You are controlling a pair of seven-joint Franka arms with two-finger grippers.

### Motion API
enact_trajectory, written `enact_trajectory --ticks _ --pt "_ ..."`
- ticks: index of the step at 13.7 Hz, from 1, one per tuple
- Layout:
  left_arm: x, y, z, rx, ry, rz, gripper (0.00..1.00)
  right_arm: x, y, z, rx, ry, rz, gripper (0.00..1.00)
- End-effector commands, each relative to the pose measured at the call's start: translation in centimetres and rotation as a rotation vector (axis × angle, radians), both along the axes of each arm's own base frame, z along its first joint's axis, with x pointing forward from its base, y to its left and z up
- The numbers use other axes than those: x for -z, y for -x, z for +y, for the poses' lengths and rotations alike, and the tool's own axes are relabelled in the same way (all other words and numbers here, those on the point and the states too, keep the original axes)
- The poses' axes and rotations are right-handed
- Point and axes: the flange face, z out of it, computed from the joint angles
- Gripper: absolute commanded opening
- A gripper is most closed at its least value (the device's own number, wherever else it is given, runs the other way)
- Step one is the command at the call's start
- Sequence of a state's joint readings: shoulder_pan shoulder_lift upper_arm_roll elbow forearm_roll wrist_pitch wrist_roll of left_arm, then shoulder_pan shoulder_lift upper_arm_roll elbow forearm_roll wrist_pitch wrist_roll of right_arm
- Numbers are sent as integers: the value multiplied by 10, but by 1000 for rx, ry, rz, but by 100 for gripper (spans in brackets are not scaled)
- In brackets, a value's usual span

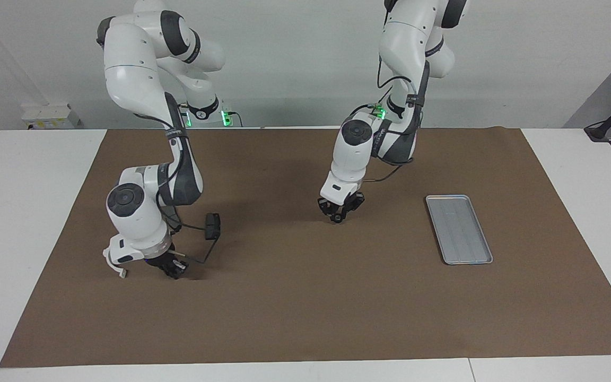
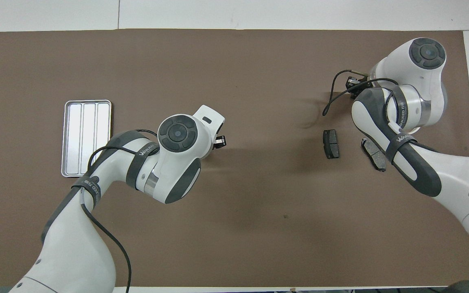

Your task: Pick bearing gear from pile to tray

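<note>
On the brown mat (image 1: 305,297), tray (image 1: 458,228) close beside the left arm.

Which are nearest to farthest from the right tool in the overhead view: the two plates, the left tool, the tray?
From the right tool:
1-2. The bare plate and the arm-covered plate, both beside it: too close to call.
3. The left tool, mid-mat.
4. The tray, at the left arm's end.

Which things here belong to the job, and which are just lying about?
Job: small black ring, gripped by left tool; tray, empty; right tool, shut low over the mat.
Lying about: two dark plates beside the right arm; brown mat.
</note>
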State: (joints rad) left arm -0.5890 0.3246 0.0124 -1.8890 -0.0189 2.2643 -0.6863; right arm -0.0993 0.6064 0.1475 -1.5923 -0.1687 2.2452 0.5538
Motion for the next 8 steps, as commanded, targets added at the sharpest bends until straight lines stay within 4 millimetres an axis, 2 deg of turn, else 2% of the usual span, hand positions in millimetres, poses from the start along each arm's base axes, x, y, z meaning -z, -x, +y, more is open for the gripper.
enact_trajectory --ticks 1,2,3,4,5,6,7,8 --pt "-100 -15 77 47 -7 38 0 4 3 -3 -20 20 22 0" --pt "-123 -17 113 82 -12 53 0 -2 4 -4 -20 25 43 0" --pt "-135 -22 155 124 -17 73 0 -13 4 0 -24 35 66 0" --pt "-137 -28 193 177 -18 91 0 -31 6 5 -23 41 110 0" --pt "-132 -32 229 232 -14 96 0 -54 9 15 -26 38 147 0" --pt "-120 -29 270 275 -9 94 0 -86 15 36 -52 35 167 0" --pt "-105 -25 297 308 -7 55 0 -111 24 55 -68 31 186 0" --pt "-88 -18 312 319 -11 23 0 -136 34 79 -86 14 199 0"
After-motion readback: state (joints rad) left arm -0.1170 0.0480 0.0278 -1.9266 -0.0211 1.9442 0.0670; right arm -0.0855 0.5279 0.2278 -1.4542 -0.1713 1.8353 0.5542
